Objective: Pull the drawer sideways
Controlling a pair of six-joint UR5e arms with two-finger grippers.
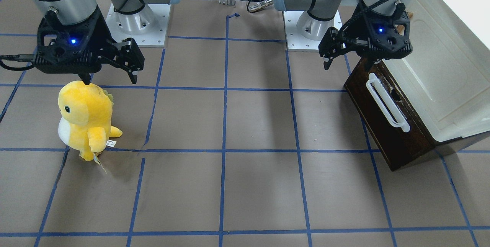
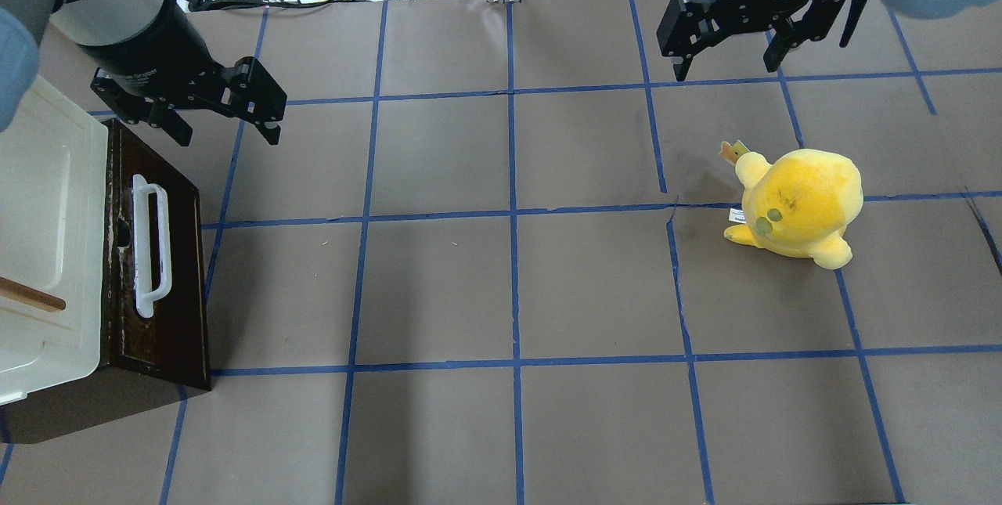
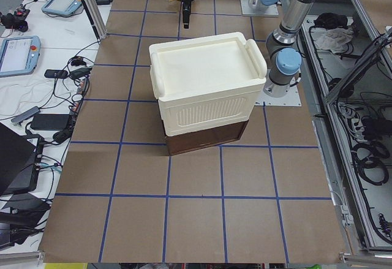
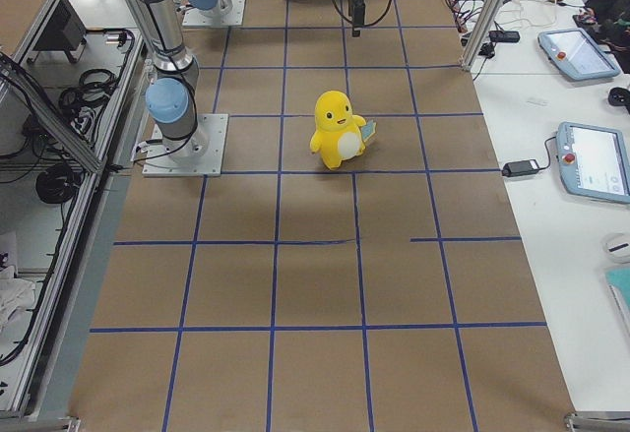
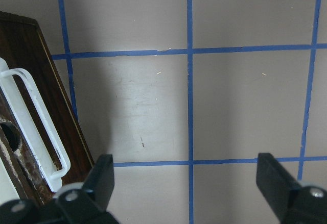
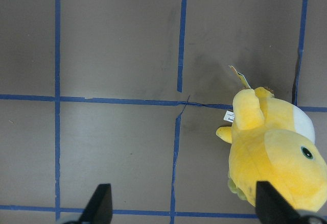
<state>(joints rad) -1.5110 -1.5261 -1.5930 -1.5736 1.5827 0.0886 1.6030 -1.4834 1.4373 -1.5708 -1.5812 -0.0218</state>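
The drawer (image 2: 182, 270) has a dark brown front and a long white bar handle (image 2: 149, 243), and sits closed in a dark brown cabinet (image 2: 47, 200) at the table's left end. The front-facing view shows the drawer (image 1: 386, 139) at the right, and the left wrist view shows the drawer (image 5: 30, 76) at its left edge. My left gripper (image 2: 225, 129) hangs open just past one end of the drawer front, off its corner, touching nothing. It appears again as the left gripper (image 1: 348, 63) and left gripper (image 5: 187, 183). My right gripper (image 2: 726, 66) is open above the table's other half, also seen as the right gripper (image 6: 184, 206).
A yellow plush dinosaur (image 2: 798, 203) stands on the right half, close below the right gripper (image 1: 110, 79). A wooden stick (image 2: 31, 295) lies on the cabinet top. Brown paper with blue tape lines covers the table (image 2: 509, 293). Both arm bases (image 1: 138, 21) stand at the robot's edge.
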